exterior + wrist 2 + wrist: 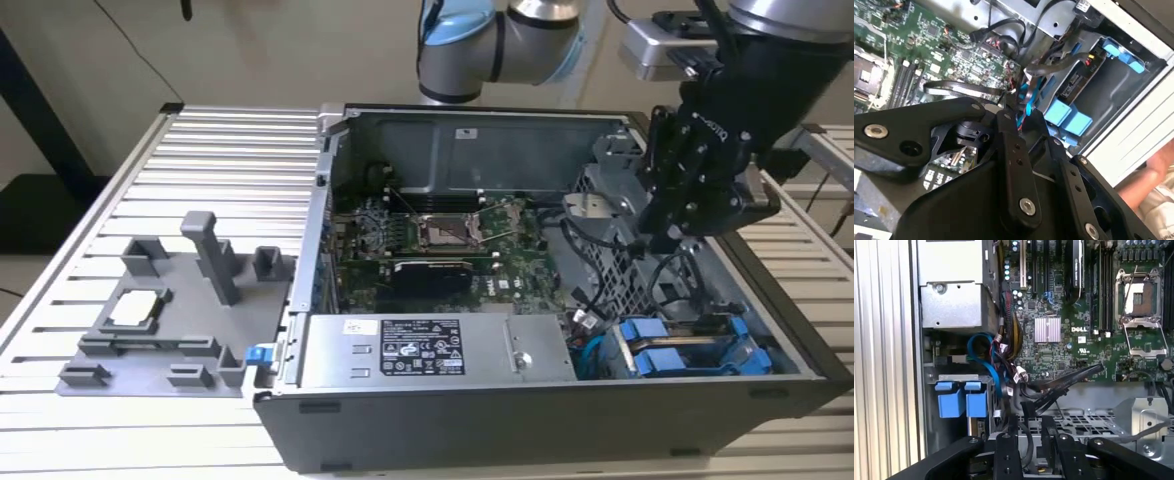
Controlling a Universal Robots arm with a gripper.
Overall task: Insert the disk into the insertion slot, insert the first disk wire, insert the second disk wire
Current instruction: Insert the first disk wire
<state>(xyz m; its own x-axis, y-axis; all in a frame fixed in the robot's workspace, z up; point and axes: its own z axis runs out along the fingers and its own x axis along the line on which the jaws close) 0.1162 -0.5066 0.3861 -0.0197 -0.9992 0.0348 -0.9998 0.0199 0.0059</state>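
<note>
Over the drive cage, on the exterior view's right side of the open computer case (534, 425), the tool (663, 240) hangs among loose black leads. In the second wrist view it seems to be open near a blue disk wire (1027, 97), though the tool's own black links hide most of the gap. The case stands on a ribbed metal worktop (227, 150).

The disk (687, 355) already sits in the insertion slot (781, 350), the bay in the near corner of the case, just beside the grey power-supply box (427, 350). I judge the step in hand to be the wiring rather than the seating of the disk.

To do that step well, the plug wants a square grip close to its head, so that it cannot swivel. It should meet the disk's socket along the socket's own axis, with a straight, gentle push rather than a rocking one. The black leads that cross between the cage and the motherboard (441, 250) could snag under the plug, so the wire's slack is best kept to one side of them.

Little of the disk shows beyond its bright blue carrier. Two squared blue tabs sit side by side facing into the case, and blue rails run along the edges. The metal body lies mostly hidden in the bay, showing as a dark strip between the rails.
</note>
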